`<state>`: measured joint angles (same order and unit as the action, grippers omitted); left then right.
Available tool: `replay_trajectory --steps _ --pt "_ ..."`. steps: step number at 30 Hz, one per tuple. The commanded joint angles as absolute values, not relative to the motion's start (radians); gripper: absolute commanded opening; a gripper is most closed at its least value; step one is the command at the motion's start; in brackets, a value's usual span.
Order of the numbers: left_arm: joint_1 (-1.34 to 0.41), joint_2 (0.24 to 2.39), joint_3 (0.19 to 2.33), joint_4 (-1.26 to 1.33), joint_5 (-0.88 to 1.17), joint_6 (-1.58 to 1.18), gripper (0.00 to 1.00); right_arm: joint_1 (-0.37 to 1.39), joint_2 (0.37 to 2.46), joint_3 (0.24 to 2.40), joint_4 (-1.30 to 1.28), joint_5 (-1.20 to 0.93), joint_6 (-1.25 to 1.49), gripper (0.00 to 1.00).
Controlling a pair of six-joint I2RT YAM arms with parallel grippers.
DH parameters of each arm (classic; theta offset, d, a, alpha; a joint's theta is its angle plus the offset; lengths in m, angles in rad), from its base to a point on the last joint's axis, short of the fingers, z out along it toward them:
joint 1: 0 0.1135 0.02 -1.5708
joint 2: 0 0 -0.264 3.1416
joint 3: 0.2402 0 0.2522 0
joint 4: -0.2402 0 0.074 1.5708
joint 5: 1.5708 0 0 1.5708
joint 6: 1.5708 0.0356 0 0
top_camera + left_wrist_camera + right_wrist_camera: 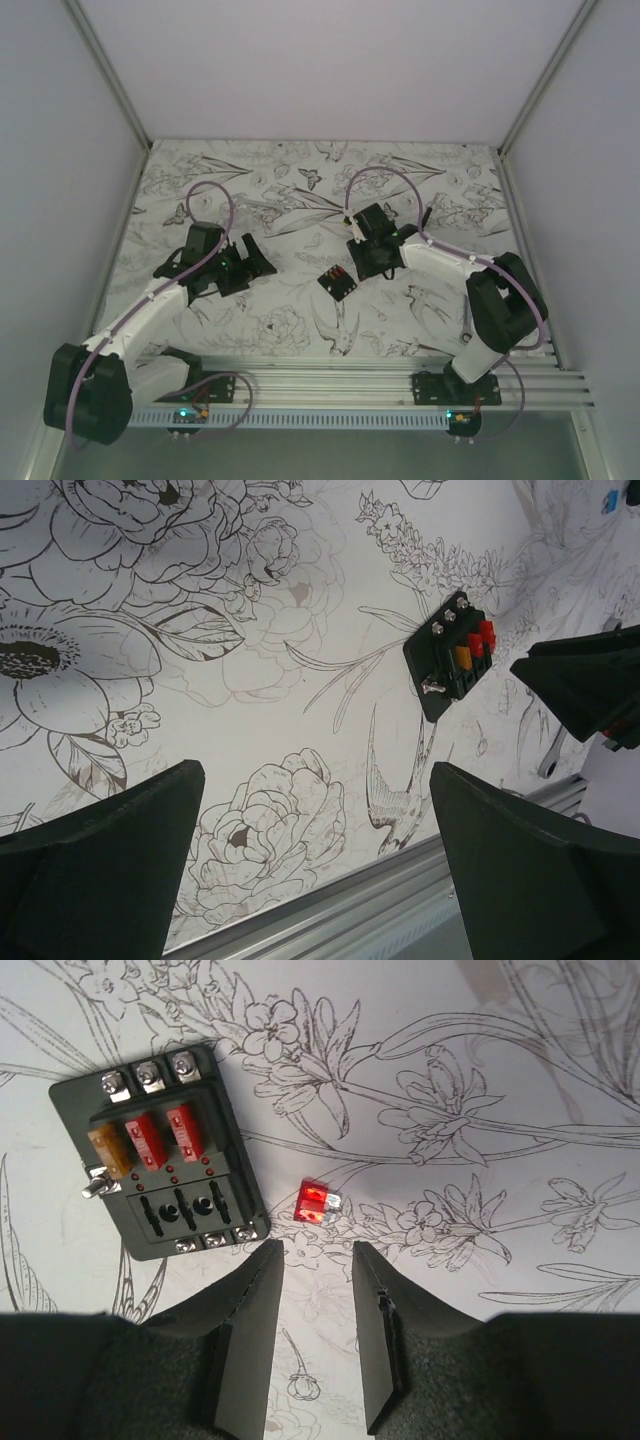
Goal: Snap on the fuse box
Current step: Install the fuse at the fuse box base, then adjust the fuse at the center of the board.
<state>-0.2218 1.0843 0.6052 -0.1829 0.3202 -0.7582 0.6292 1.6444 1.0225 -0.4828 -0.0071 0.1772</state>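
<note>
The fuse box [337, 283] is a small black square box lying flat on the flower-patterned mat between the two arms. In the right wrist view the fuse box [160, 1155] shows one orange and two red fuses, with three empty slots below them. It also shows in the left wrist view [452, 655], far from the fingers. My right gripper [318, 1260] is open and empty, just right of the box's near corner. My left gripper [315, 870] is wide open and empty, well left of the box. In the top view the left gripper [258, 262] and right gripper [362, 268] flank the box.
A loose red fuse [320, 1202] lies on the mat just beyond my right gripper's fingertips, right of the box. A short dark bar [425, 214] lies further back on the right. A metal rail [380, 385] runs along the near table edge. Walls enclose the table.
</note>
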Motion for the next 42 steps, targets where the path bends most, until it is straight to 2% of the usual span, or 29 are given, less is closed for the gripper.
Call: replay_trajectory --steps 1,9,17,23,34,42 --pt "-0.234 1.112 0.636 -0.197 0.343 -0.738 1.0 0.649 1.647 1.033 -0.459 0.115 0.229 0.41" --pt "-0.241 1.119 0.638 -0.195 0.334 -0.743 1.0 0.706 1.709 1.074 -0.474 0.237 0.242 0.38" --pt "-0.242 1.118 0.632 -0.196 0.334 -0.744 1.0 0.72 1.747 1.128 -0.469 0.226 0.179 0.36" --pt "-0.242 1.105 0.624 -0.197 0.337 -0.741 1.0 0.694 1.812 1.175 -0.443 0.194 0.166 0.28" --pt "-0.243 1.09 0.616 -0.198 0.334 -0.74 1.0 0.688 1.779 1.066 -0.475 0.195 0.216 0.22" --pt "-0.242 1.088 0.618 -0.197 0.337 -0.741 1.0 0.686 1.715 1.001 -0.531 0.19 0.261 0.21"
